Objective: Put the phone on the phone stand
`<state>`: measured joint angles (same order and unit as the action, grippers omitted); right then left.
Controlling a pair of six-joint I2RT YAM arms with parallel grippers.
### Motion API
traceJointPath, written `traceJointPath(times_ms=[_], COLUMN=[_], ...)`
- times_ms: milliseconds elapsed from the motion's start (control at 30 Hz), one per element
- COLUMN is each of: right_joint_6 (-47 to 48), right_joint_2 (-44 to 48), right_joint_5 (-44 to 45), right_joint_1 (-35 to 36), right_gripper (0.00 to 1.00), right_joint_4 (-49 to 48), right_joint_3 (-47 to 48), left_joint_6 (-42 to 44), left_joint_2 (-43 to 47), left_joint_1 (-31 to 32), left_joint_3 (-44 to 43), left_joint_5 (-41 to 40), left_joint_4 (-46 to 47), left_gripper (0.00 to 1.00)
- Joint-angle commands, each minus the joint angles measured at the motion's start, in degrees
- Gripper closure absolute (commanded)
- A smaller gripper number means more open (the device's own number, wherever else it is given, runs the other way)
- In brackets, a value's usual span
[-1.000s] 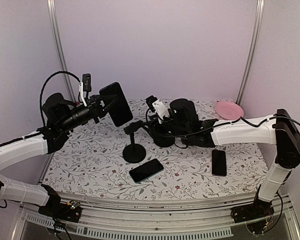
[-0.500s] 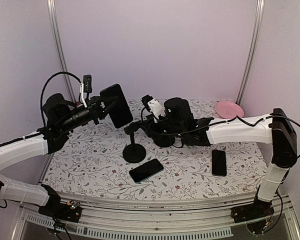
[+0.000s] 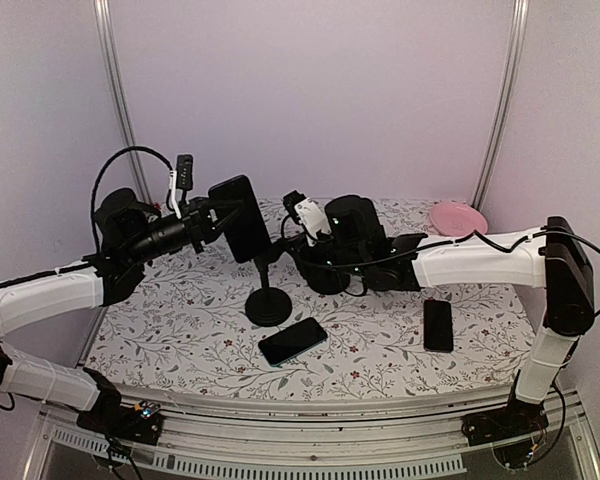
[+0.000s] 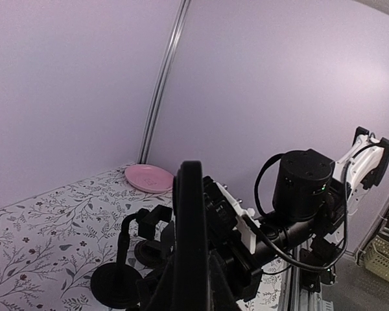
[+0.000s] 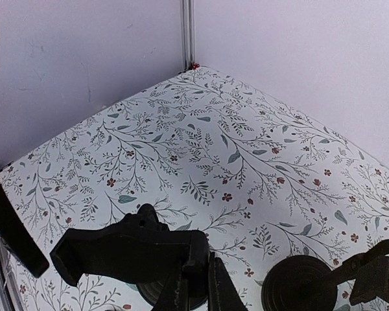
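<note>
Jaws of the left gripper (image 3: 215,222) are clamped on the phone (image 3: 242,218), held upright in the air just beside the cradle of the phone stand (image 3: 269,305). The right gripper (image 3: 296,252) is closed on that cradle; the stand's base rests on the worktop (image 3: 180,330). A second phone (image 3: 293,341) lies flat near the base, a third phone (image 3: 438,325) further right. A pink plate (image 3: 457,218) sits at the far right corner.

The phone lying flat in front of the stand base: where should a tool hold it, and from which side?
Probably across its two long edges at mid-length, coming straight down. The phone lies flat on the table, so only its thin sides are free.
</note>
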<state>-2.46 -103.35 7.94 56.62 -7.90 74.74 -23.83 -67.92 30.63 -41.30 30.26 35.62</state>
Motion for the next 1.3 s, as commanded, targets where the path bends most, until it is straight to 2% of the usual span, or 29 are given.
traceJointPath(times_ms=[0,233,467,567,833,1133,1267], right_joint_6=[-1.6,-5.7,-8.4,-9.2,-10.5,-9.5,-9.8], right_joint_2=[0.6,1.4,2.8,3.0,6.0,6.6,6.8], right_joint_5=[1.0,-0.8,-5.0,-7.5,-12.5,-17.6,-17.9], right_joint_1=[1.5,2.0,2.1,2.1,2.1,2.3,2.2], right_gripper=[0.97,0.98,0.98,0.98,0.98,0.98,0.98], right_joint_4=[2.0,0.8,-2.7,-4.1,-9.0,-12.3,-12.2], right_joint_3=[2.5,1.9,1.1,1.1,-2.7,-4.2,-4.2], left_joint_6=[-2.9,-12.6,-23.4,-26.7,-29.0,-26.9,-22.4], left_joint_2=[-3.5,-13.7,-24.2,-28.3,-33.7,-35.3,-34.2], left_joint_1=[-0.4,-0.3,0.3,0.4,0.3,-0.3,-0.3], left_joint_3=[1.0,2.4,0.7,-0.8,-2.2,-3.2,-1.4], left_joint_5=[6.0,16.4,23.3,24.7,26.3,26.2,25.0], left_joint_4=[11.9,33.2,54.8,60.6,66.6,68.5,68.6], left_gripper=[1.0,1.0,1.0,1.0,1.0,1.0,1.0])
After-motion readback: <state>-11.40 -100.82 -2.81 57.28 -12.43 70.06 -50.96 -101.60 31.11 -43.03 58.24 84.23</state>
